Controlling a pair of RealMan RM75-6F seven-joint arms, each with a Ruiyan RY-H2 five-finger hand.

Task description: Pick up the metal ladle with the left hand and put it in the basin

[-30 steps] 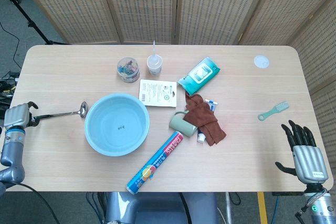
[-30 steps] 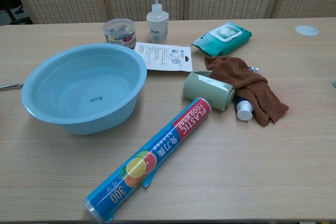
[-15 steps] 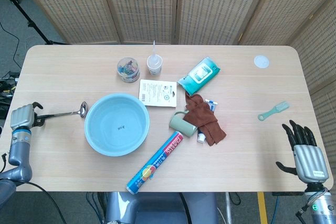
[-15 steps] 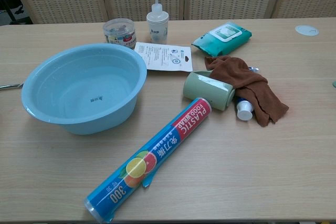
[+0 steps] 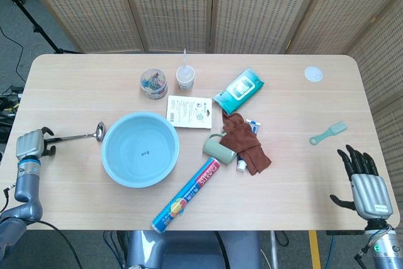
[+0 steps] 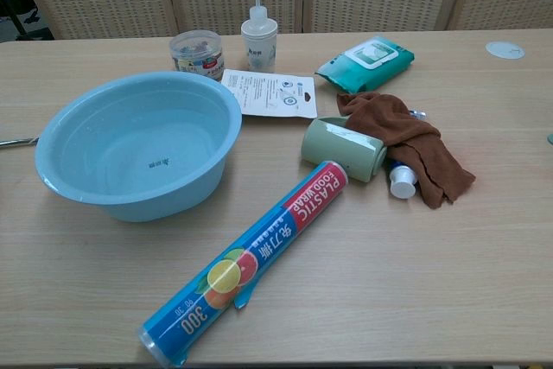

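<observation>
The metal ladle (image 5: 75, 135) lies on the table left of the light blue basin (image 5: 126, 159), its small bowl next to the basin's rim. My left hand (image 5: 30, 145) sits at the table's left edge, right at the handle's end, with fingers apart on either side of the tip; the ladle still lies flat. In the chest view only a sliver of the ladle's handle (image 6: 15, 141) shows beside the basin (image 6: 130, 200); neither hand shows there. My right hand (image 5: 363, 179) hangs open at the near right edge, holding nothing.
A plastic wrap roll (image 5: 186, 194) lies in front of the basin. A green mug (image 5: 218, 147), brown cloth (image 5: 245, 144), wipes pack (image 5: 238, 91), card (image 5: 189, 111), jar (image 5: 153, 84) and squeeze bottle (image 5: 185, 77) sit behind and right of it. A small brush (image 5: 328, 132) lies far right.
My left hand has come down to the table top, closing in on the handle's end. The ladle and right hand have not moved.
</observation>
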